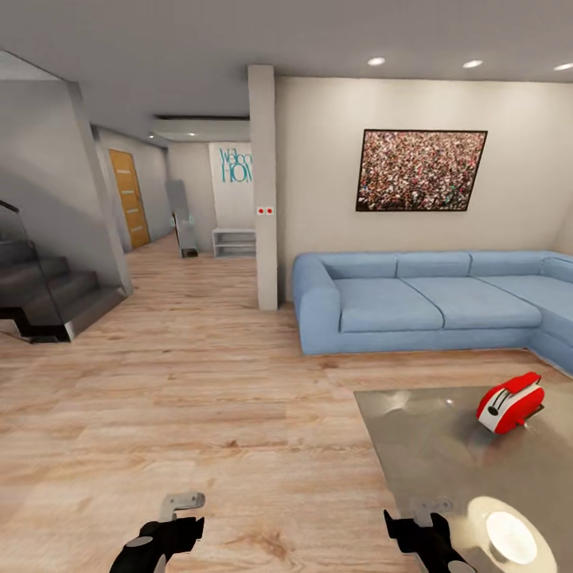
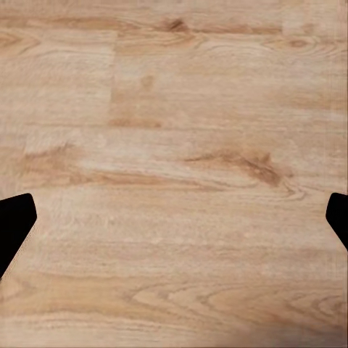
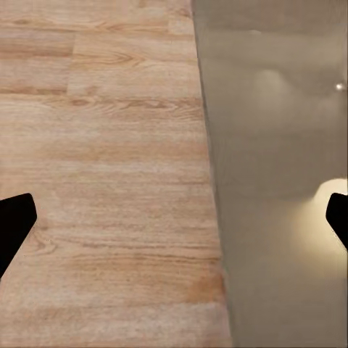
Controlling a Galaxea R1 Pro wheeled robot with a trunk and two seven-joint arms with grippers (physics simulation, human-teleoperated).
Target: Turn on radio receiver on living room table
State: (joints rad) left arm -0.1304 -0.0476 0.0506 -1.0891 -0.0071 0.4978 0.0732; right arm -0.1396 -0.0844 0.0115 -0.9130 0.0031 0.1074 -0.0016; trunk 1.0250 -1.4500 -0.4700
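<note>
Hanging low at the bottom edge of the head view, both black arms pointed forward and down, the left gripper point(image 1: 171, 521) over bare wood plank floor point(image 1: 183, 398) and the right gripper point(image 1: 418, 525) at the near left corner of the table point(image 1: 430, 454). In the left wrist view the left gripper point(image 2: 174, 217) had its two dark fingertips point(image 2: 14, 225) spread far apart with nothing but floor planks between them. The right gripper point(image 3: 174, 217) in its own wrist view was equally wide, one fingertip point(image 3: 14, 225) over the floor and the other over the glossy grey tabletop point(image 3: 283, 181), whose edge ran between them. The radio receiver point(image 1: 511, 403), red with white trim, sat on the far right part of the table, tipped a little, well apart from both grippers. A bright round ceiling-light reflection point(image 1: 509, 537) glared on the tabletop near the right gripper. Behind the table stood the blue sofa point(image 1: 414, 302), its cushions bare, under a dark-framed picture point(image 1: 420, 170) on the wall. A white pillar point(image 1: 263, 187) stood left of the sofa, with dark stairs point(image 1: 48, 294) at the far left and an orange door point(image 1: 129, 196) down the hallway.
</note>
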